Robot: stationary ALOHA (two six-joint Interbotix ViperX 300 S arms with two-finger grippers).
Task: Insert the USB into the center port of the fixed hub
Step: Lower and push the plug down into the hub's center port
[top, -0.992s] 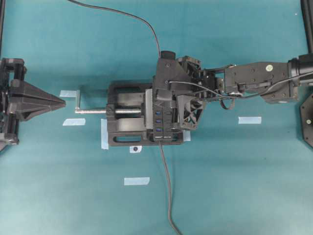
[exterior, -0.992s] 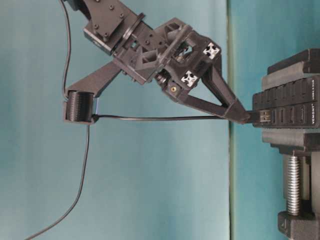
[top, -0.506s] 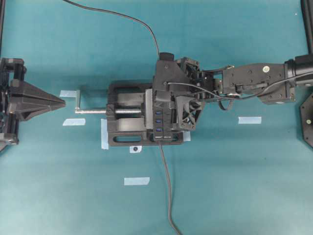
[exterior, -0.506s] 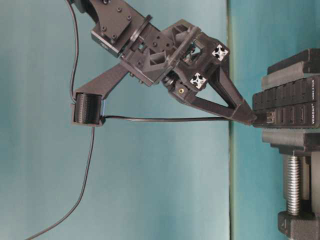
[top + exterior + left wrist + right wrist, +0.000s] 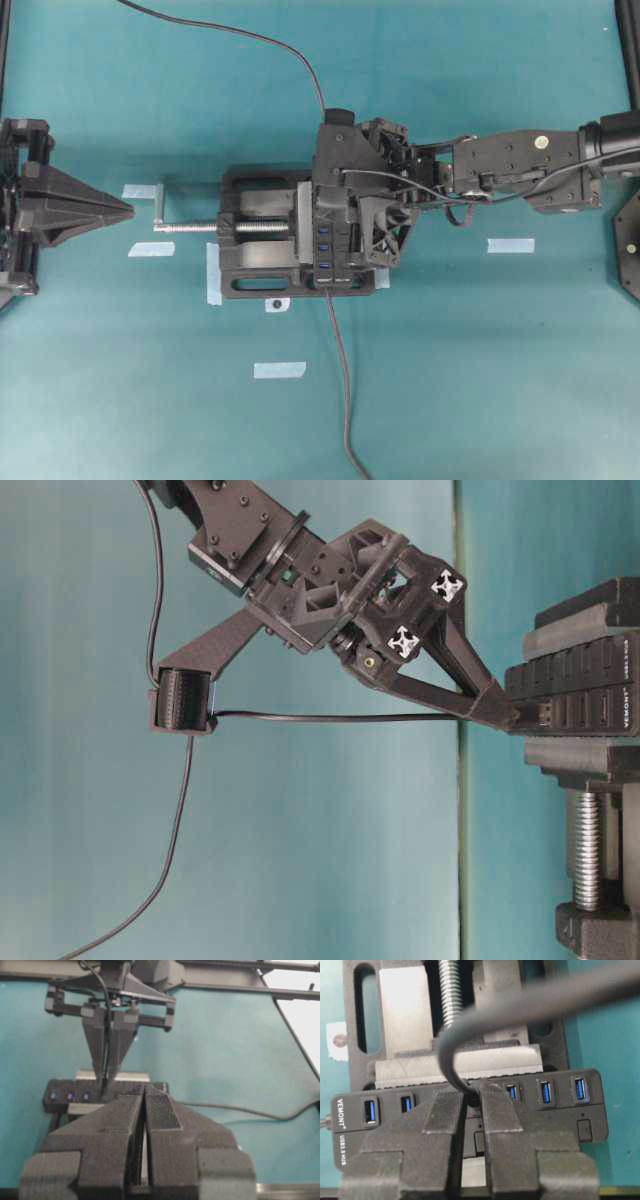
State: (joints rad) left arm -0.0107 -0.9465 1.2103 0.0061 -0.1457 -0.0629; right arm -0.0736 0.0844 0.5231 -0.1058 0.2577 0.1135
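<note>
The fixed hub (image 5: 325,250) is clamped in a black vise (image 5: 255,270), its blue sockets facing up. It also shows in the right wrist view (image 5: 590,1105) and the table-level view (image 5: 580,695). My right gripper (image 5: 335,212) is shut on the USB (image 5: 533,716), whose plug tip sits in a middle socket of the hub. In the right wrist view the fingers (image 5: 445,1110) pinch the plug's cable end (image 5: 472,1099) and hide the socket. The grey cable (image 5: 330,717) trails back. My left gripper (image 5: 110,208) is shut and empty at the far left, apart from the vise.
The vise's silver screw and crank (image 5: 190,226) point toward my left gripper. The hub's own cable (image 5: 343,390) runs toward the front edge. The USB cable (image 5: 250,35) loops across the back. Blue tape marks (image 5: 510,245) lie around the vise.
My right gripper has moved toward the hub with the USB, and less of the plug's metal tip shows outside the socket. The left arm has not moved.
</note>
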